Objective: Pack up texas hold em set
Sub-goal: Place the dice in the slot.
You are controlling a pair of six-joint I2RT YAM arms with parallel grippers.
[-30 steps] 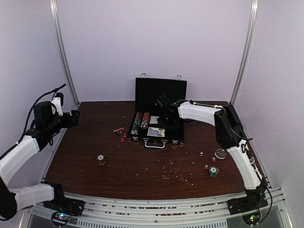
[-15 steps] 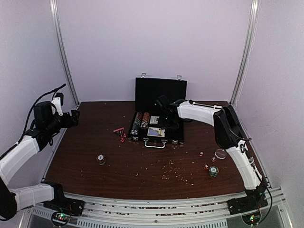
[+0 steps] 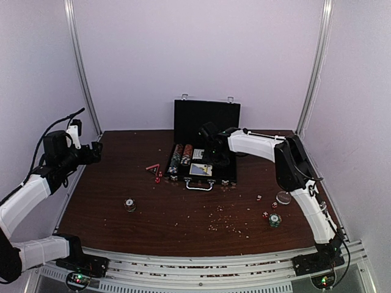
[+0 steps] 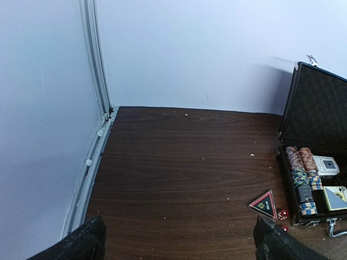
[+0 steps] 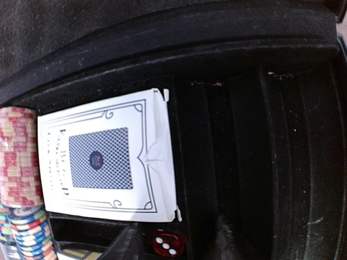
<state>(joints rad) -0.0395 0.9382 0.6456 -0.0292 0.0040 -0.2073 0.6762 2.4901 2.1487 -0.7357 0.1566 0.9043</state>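
We log a loose chip stack (image 3: 274, 220) and small red dice (image 3: 265, 214) nearest us on the counter (image 3: 183, 201). The left fingers (image 4: 81, 244) hang spread wide and empty at the counter's left. Farther back, inside the open black case (image 3: 206, 119), the right fingers (image 5: 123, 246) stand part-open either side of a red die (image 5: 165, 242), not touching it, just beside the boxed card deck (image 5: 108, 157) and chip rows (image 5: 19, 162).

Dark wood-grain table (image 3: 153, 213) extends below and ahead of the left pincer (image 3: 96, 150). White walls (image 3: 201, 55) enclose it; a silver rail (image 4: 95, 54) stands ahead-left.
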